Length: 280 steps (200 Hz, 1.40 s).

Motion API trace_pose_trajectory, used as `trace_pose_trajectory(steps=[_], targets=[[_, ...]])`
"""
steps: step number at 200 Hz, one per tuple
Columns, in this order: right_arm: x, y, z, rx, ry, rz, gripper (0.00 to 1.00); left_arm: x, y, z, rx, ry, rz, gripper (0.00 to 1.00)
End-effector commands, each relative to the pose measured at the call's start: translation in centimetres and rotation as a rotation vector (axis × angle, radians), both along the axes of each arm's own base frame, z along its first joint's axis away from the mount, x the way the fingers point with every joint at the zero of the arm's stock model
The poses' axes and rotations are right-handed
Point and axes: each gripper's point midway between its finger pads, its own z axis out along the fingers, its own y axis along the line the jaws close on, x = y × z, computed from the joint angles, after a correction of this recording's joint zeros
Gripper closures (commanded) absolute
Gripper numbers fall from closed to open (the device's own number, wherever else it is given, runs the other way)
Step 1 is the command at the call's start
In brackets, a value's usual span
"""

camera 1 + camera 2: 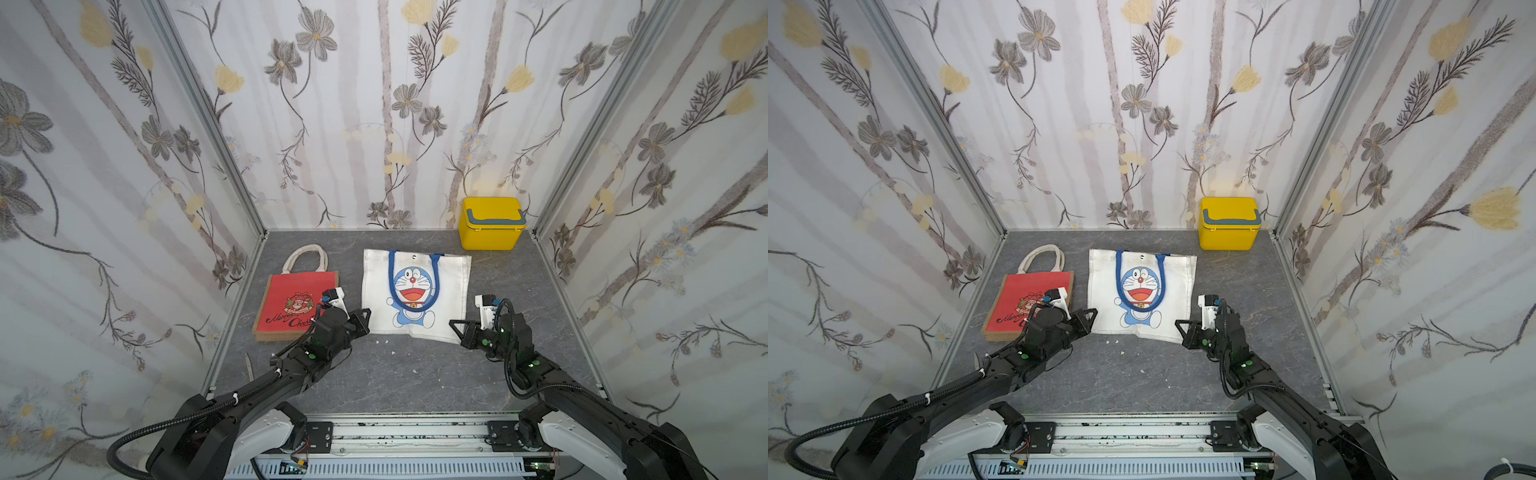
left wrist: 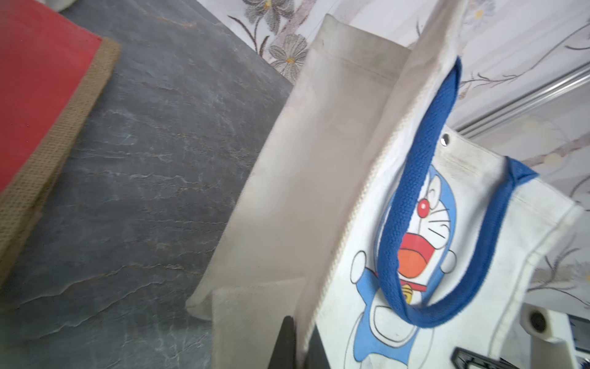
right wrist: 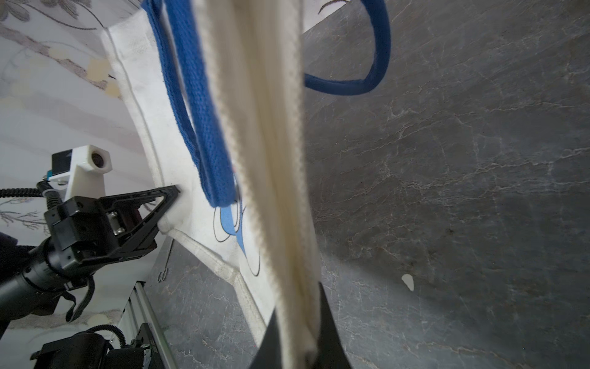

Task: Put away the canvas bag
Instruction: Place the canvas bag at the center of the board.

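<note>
Tabletop (image 1: 415, 374), grey and stone-patterned, has three items on or above it inside a floral-papered enclosure.

1. White Doraemon canvas bag (image 1: 419, 291): held printed face up above the centre of the tabletop, mouth toward the back wall. This is judged to be the task item, since both arms are engaged on it.
2. Red Christmas tote (image 1: 291, 299): lies flat just beside the canvas bag, on the left arm's side, apart from it.
3. Yellow cooler box (image 1: 490, 224): stands in the far corner on the right arm's side, lid down, well apart from the bag. It is a possible destination; this cannot be confirmed.
4. Left gripper (image 1: 366, 318): jaws pressed together, pinching the near corner of the canvas bag on its own side.
5. Right gripper (image 1: 454, 327): jaws pinching the opposite near corner; the right wrist view shows the stacked fabric layers clamped between them.
6. Blue handles (image 1: 390, 274): one lies loose on the printed face.

Rationale: a two-corner hold keeps the bottom edge taut, which suits folding the bag toward its mouth. Both wrist views show the gripped edge raised off the surface.

Risk: layers may slip out unevenly.
</note>
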Motion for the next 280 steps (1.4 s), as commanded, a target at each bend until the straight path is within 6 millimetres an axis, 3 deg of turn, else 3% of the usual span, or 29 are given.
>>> trace_pose_trajectory(steps=[1, 35, 59, 71, 108, 123, 136, 166, 200, 233, 261, 280], targets=[[0.7, -0.5, -0.7, -0.033, 0.018, -0.018, 0.95, 0.2, -0.3, -2.3, 0.023, 0.092, 0.010, 1.00], [2.1, 0.3, -2.2, -0.093, 0.048, 0.038, 0.98, 2.2, -1.0, -3.9, 0.028, 0.055, 0.033, 1.00], [3.7, -0.3, -3.6, -0.175, 0.034, 0.010, 0.98, 3.8, -1.9, -4.3, 0.065, 0.027, 0.016, 1.00], [4.4, -0.8, -4.5, -0.241, 0.034, -0.003, 0.99, 4.3, -2.0, -5.5, 0.092, 0.057, 0.029, 1.00], [5.2, -1.6, -6.3, -0.312, 0.029, -0.029, 0.95, 3.5, -0.5, -9.4, 0.141, 0.156, 0.104, 1.00], [5.3, -1.9, -6.6, -0.329, 0.027, -0.038, 0.92, 2.8, -0.4, -10.2, 0.148, 0.173, 0.103, 0.94], [5.3, -2.1, -6.8, -0.339, 0.022, -0.037, 0.91, 2.3, -0.3, -10.8, 0.161, 0.187, 0.097, 0.86], [5.0, -1.7, -6.8, -0.335, -0.007, -0.004, 0.85, 1.9, 0.4, -10.8, 0.195, 0.171, 0.108, 0.47], [4.9, -1.1, -7.1, -0.352, -0.009, 0.050, 0.82, 3.3, 0.1, -9.4, 0.267, 0.123, 0.079, 0.26], [5.0, -0.9, -7.4, -0.360, -0.012, 0.069, 0.82, 4.5, 0.4, -9.4, 0.332, 0.129, 0.097, 0.08], [5.1, -0.5, -7.2, -0.340, -0.018, 0.079, 0.84, 4.3, -1.0, -11.2, 0.290, 0.192, 0.051, 0.10], [5.1, 0.0, -6.8, -0.309, -0.027, 0.090, 0.85, 3.8, -2.3, -11.9, 0.206, 0.203, 0.011, 0.26]])
